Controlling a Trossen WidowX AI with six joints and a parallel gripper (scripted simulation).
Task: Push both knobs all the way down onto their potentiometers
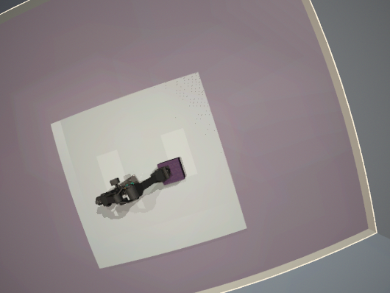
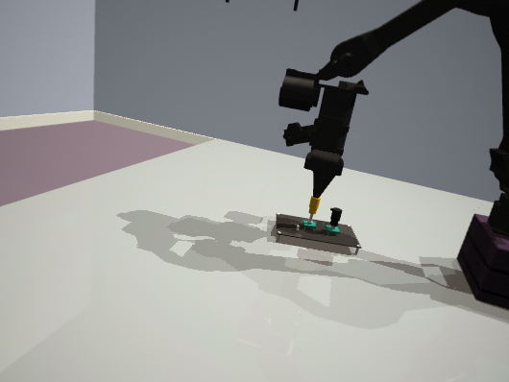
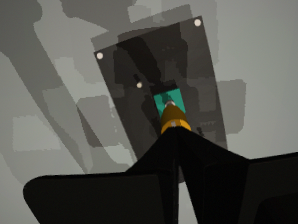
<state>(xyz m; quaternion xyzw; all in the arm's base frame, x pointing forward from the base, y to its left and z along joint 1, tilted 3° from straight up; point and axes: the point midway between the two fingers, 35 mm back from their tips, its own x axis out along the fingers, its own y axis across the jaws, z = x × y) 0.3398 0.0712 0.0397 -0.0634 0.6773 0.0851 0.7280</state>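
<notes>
with its jaws pressed together on nothing, the gripper [image 2: 321, 191] bears on the yellow knob [image 2: 314, 204] on the circuit board [image 2: 317, 234] on the table [image 2: 144, 269]; an off-axis push could likely snap its potentiometer [image 2: 308, 224] loose.

The board [image 2: 288, 226] sits on the tabletop [image 2: 144, 298], two knobs [image 2: 314, 204] side by side on it, end effector [image 2: 322, 188] touching one's top
</notes>
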